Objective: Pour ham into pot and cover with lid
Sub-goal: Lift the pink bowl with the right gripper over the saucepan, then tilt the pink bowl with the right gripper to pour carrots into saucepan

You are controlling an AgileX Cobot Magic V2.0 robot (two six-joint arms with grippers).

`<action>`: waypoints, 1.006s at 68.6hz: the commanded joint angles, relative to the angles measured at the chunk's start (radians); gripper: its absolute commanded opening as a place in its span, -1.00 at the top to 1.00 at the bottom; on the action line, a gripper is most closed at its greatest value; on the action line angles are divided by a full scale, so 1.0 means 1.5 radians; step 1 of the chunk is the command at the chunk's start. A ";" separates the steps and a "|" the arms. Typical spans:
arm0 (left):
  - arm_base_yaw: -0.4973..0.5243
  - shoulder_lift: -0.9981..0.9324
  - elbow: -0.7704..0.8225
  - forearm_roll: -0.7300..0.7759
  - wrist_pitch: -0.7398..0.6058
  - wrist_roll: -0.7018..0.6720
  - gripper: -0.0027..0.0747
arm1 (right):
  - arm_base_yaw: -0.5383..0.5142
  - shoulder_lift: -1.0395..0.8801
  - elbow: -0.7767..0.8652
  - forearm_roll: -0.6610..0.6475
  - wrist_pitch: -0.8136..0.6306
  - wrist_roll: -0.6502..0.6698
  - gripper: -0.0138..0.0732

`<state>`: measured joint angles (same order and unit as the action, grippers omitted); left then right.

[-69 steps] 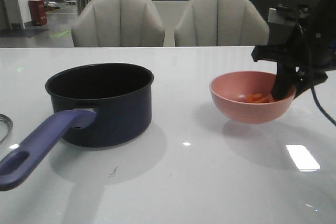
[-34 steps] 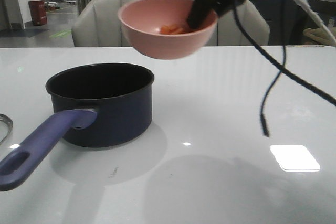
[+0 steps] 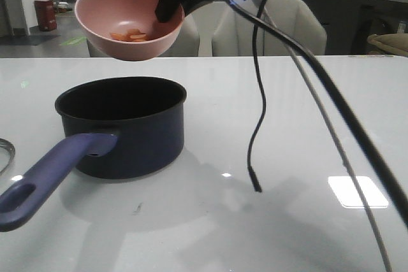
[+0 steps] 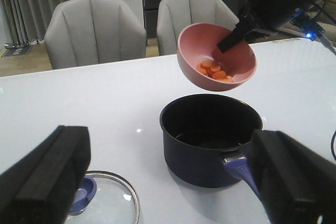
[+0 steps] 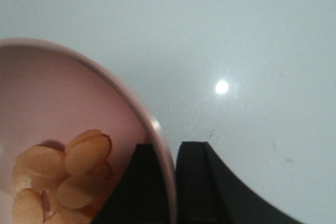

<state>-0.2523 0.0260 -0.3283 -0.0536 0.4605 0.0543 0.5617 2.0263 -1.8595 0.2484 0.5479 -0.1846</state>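
My right gripper (image 3: 171, 3) is shut on the rim of the pink bowl (image 3: 121, 27) and holds it in the air above the pot (image 3: 124, 128), a dark navy saucepan with a long purple-blue handle (image 3: 48, 179). The bowl is tilted a little and holds the orange ham pieces (image 3: 129, 35). In the right wrist view the fingers (image 5: 194, 182) pinch the bowl's rim (image 5: 157, 145) beside the ham (image 5: 79, 166). The pot (image 4: 210, 137) looks empty. The glass lid (image 4: 113, 203) with its blue knob (image 4: 84, 195) lies on the table left of the pot. My left gripper (image 4: 168, 182) is open and empty above the table near the lid.
The white table (image 3: 287, 157) runs to two grey chairs (image 3: 143, 27) at the back. The right arm's cables (image 3: 258, 125) hang down over the table's middle and right side. The lid's rim (image 3: 5, 154) shows at the far left edge.
My right gripper has lifted the pink bowl off the table at the right and carried it left to above the pot. The pot and lid have not moved.
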 commanded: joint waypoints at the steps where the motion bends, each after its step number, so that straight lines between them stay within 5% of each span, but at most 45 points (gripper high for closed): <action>1: -0.005 0.008 -0.017 -0.007 -0.047 -0.002 -0.72 | 0.008 -0.044 -0.028 -0.059 -0.129 -0.009 0.36; 50: -0.005 0.008 -0.017 -0.007 -0.047 -0.002 -0.72 | 0.038 -0.050 0.113 -0.322 -0.484 -0.009 0.37; 69: -0.005 0.008 -0.017 -0.007 -0.047 -0.002 -0.72 | 0.042 -0.063 0.120 -0.414 -0.503 -0.009 0.37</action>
<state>-0.2523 0.0260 -0.3283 -0.0536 0.4605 0.0543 0.6210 2.0207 -1.6513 -0.3058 -0.0973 -0.1867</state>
